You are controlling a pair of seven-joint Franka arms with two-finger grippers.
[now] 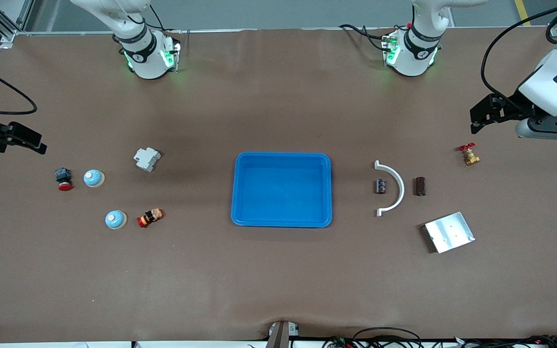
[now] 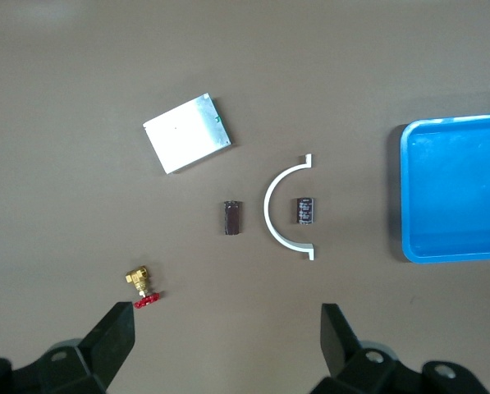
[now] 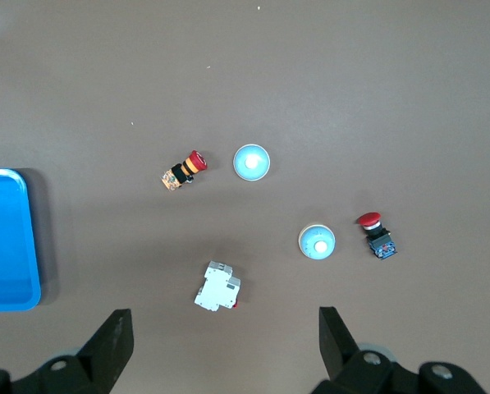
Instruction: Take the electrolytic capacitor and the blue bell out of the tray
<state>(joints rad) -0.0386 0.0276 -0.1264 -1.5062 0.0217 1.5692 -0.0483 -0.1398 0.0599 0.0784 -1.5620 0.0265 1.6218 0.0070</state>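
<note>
Two capacitors lie toward the left arm's end of the table: a dark one [image 1: 380,186] [image 2: 304,210] inside a white plastic arc [image 1: 397,186] [image 2: 271,215], and a brown one [image 1: 419,186] [image 2: 231,218] beside the arc. Two light-blue bells [image 1: 94,178] [image 1: 115,219] stand toward the right arm's end; both show in the right wrist view [image 3: 317,241] [image 3: 251,162]. A blue tray [image 1: 282,189] sits at the table's middle. My left gripper [image 1: 474,120] [image 2: 228,336] is open and empty, up over the table near a brass valve [image 1: 470,155]. My right gripper [image 1: 36,142] [image 3: 226,341] is open and empty, over the table's end near the bells.
A metal plate [image 1: 449,232] lies nearer the front camera than the capacitors. Among the bells lie a white breaker [image 1: 147,158], a red push-button [image 1: 64,179] and an orange-and-red switch [image 1: 150,217]. The tray's edge shows in both wrist views [image 2: 458,189] [image 3: 6,238].
</note>
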